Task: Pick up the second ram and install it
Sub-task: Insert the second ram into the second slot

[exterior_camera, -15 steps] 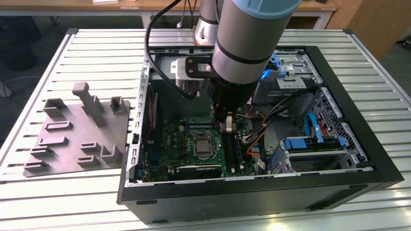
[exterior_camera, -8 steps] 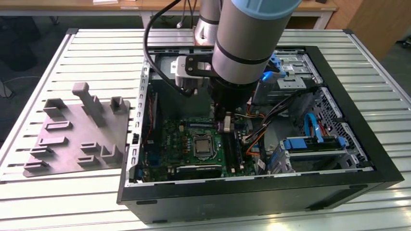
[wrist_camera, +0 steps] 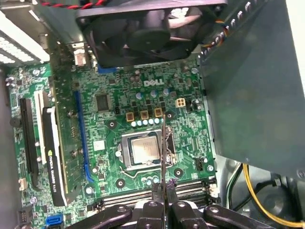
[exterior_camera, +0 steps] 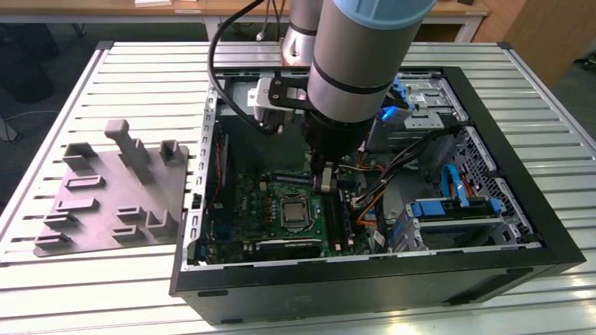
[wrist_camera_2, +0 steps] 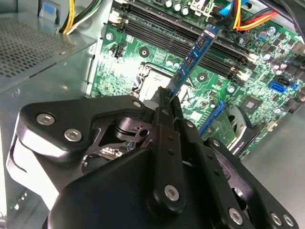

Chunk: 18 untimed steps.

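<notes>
My gripper (exterior_camera: 326, 183) is down inside the open computer case, over the green motherboard (exterior_camera: 251, 202). Both wrist views show its fingers shut on the second ram (wrist_camera_2: 195, 55), a thin stick with bluish marks that sticks out past the fingertips (wrist_camera_2: 164, 102). In the first wrist view the ram (wrist_camera: 163, 148) appears edge-on as a thin line in front of the CPU socket (wrist_camera: 143, 150), with the gripper (wrist_camera: 164, 188) below it. The long black memory slots (wrist_camera_2: 157, 36) lie on the board under the stick's far end, which hangs above them without touching. The slots (wrist_camera: 128, 198) also run just beside the fingertips.
A grey fixture plate (exterior_camera: 112, 195) with upright blocks lies on the slatted table at the exterior view's left. Black case walls (exterior_camera: 373, 279) surround the board. A fan (wrist_camera: 143, 28), an expansion card (wrist_camera: 59, 152), loose cables (wrist_camera_2: 238, 14) and a drive cage (exterior_camera: 456, 209) crowd the inside.
</notes>
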{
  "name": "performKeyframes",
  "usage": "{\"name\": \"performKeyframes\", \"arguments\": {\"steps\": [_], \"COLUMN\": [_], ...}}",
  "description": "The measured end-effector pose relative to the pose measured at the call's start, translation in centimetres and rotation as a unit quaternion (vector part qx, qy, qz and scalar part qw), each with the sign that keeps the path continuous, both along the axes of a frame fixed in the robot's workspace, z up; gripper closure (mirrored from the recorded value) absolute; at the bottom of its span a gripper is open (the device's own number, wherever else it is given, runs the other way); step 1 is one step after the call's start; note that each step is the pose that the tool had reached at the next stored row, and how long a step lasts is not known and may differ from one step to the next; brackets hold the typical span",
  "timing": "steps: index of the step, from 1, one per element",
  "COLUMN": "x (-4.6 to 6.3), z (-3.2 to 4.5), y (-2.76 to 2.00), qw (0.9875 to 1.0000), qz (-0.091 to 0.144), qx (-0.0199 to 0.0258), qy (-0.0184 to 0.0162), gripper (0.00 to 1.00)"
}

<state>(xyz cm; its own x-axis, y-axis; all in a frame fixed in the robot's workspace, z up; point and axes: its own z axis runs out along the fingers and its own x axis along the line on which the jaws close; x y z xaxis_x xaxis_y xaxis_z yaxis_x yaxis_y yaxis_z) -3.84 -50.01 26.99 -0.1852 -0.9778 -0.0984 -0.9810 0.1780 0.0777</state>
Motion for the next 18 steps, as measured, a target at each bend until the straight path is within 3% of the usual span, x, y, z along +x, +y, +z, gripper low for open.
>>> {"name": "performKeyframes", "arguments": {"steps": [2,18], "x": [0.00,0.00], "z": [-0.01,-0.05], "y": [0.00,0.00], "qw": [0.9997,0.9969], "qz": [-0.023,-0.078], "qx": [0.0000,-0.0002], "qy": [0.0000,0.0000], "gripper": [0.86,0.86]}}
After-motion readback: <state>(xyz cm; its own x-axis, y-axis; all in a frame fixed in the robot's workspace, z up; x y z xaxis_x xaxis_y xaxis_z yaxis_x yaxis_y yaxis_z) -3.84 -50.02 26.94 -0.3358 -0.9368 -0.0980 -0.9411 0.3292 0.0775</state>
